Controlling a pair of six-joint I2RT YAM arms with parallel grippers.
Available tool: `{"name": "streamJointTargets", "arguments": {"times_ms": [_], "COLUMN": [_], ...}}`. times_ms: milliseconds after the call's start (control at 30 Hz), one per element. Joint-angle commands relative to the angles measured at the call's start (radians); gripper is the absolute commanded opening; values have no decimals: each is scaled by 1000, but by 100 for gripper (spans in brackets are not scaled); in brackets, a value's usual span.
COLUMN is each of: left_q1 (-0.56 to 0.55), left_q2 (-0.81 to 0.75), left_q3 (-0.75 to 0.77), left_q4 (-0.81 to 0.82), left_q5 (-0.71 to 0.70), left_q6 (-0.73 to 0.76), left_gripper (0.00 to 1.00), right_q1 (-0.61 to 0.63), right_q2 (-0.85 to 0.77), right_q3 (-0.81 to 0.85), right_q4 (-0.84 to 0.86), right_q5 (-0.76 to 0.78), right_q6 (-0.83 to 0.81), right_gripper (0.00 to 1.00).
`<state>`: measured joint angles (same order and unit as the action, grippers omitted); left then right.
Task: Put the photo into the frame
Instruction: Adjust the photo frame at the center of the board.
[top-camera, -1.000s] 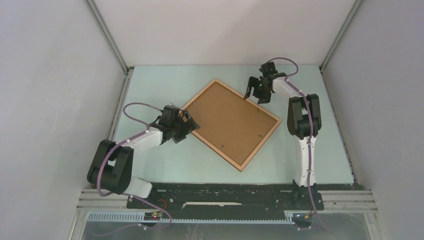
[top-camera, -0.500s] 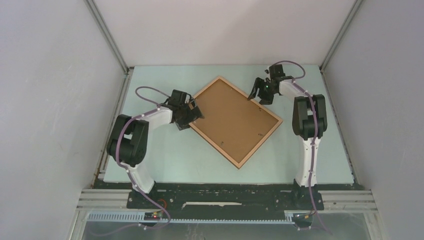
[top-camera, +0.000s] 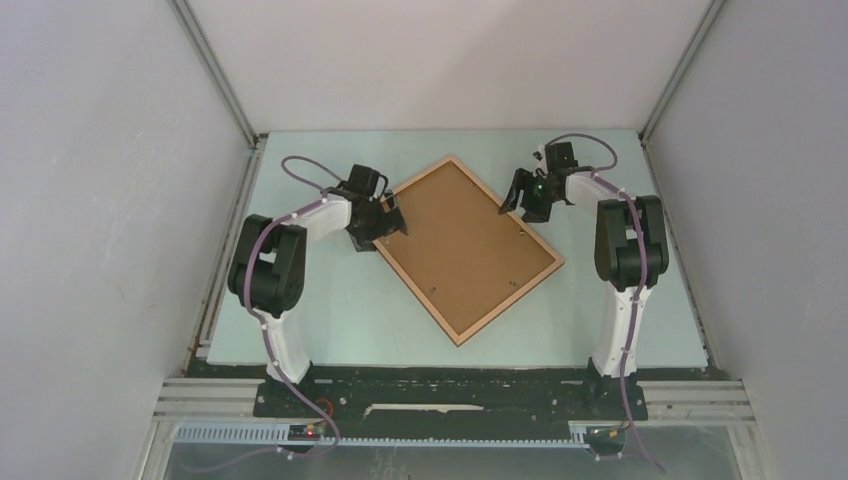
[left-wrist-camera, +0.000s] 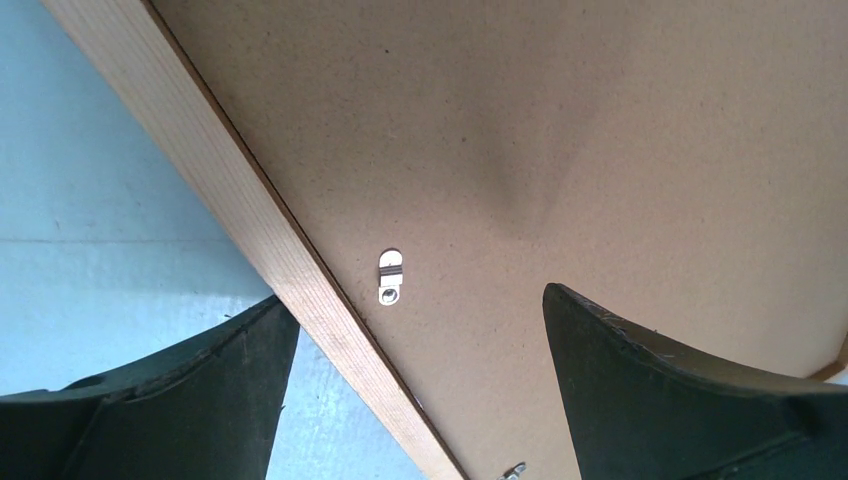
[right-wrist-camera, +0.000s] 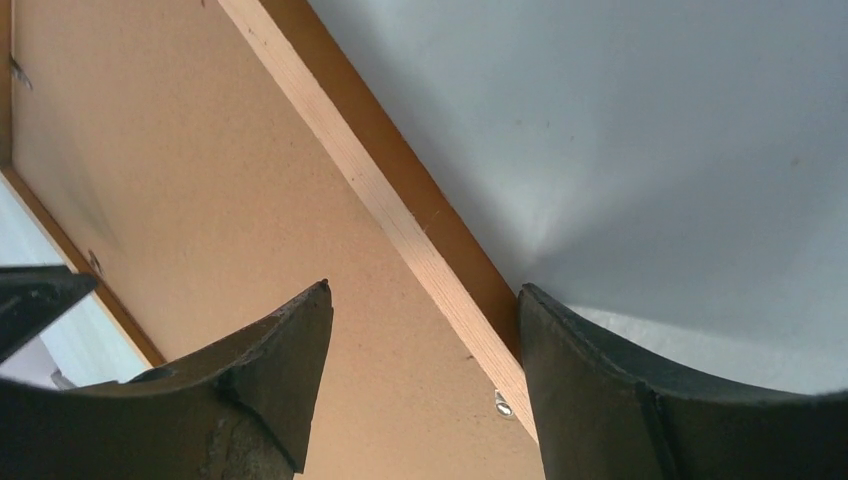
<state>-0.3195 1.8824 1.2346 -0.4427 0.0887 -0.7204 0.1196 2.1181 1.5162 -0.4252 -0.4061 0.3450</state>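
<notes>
Item: the frame (top-camera: 510, 303), a thin rectangular surround of light orange-brown wood with visible straight grain, lying flat and back-up on the pale blue-green table (top-camera: 330, 310). It sits about mid-table, turned so that its corners point far, right, near and left. Contents: a brown hardboard backing board (top-camera: 465, 245) fills the opening, seated inside the rails, its surface matt and finely speckled. The left wrist view shows a small silver turn clip (left-wrist-camera: 390, 277) lying on the board just beside the inner edge of the rail (left-wrist-camera: 232, 205), with part of a second clip at the bottom edge of that view. The right wrist view shows a small metal fastener (right-wrist-camera: 503, 403) on the board beside the rail's (right-wrist-camera: 400, 215) inner edge near the right finger. Left gripper (top-camera: 388, 222): at the frame's left corner region, jaws released and spread wide, one finger over the bare table, the other over the backing board, the rail passing between them with its outer edge right up against the table-side finger. Right gripper (top-camera: 522, 197): at the far-right rail, jaws likewise parted and astride the rail, one finger above the board, the other on the table side and close against the wood; whether it touches cannot be told.
</notes>
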Motion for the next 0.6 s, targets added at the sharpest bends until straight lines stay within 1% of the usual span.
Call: {"name": "streamJointTargets", "arguments": {"times_ms": [0,67,167,267,367,467,567], "left_q1": [-6,-5,-4,-5,-4,1,11], "left_q2": [72,90,96,83,44,42,51], "left_q3": [107,149,203,233,222,240,278], "left_q4": [11,-41,-93,-131,-127,-136,-179], "left_q5": [16,-33,-85,-144,-184,-236,-270], "left_q6": [65,105,155,187,204,223,227], "left_gripper": [96,96,96,96,97,97,97], "right_q1": [22,29,45,47,28,-6,-17], "right_q2": [-33,-31,-69,-146,-203,-198,-192], "right_q3": [-33,-15,-14,-44,-83,-97,-102], "right_q4": [-106,-151,-182,-171,-138,-132,-125], "right_q5": [-166,-200,-216,-150,-102,-162,-85], "right_q6": [-25,-63,-114,-127,-124,-127,-115], "right_gripper": [75,71,71,73,77,77,78]}}
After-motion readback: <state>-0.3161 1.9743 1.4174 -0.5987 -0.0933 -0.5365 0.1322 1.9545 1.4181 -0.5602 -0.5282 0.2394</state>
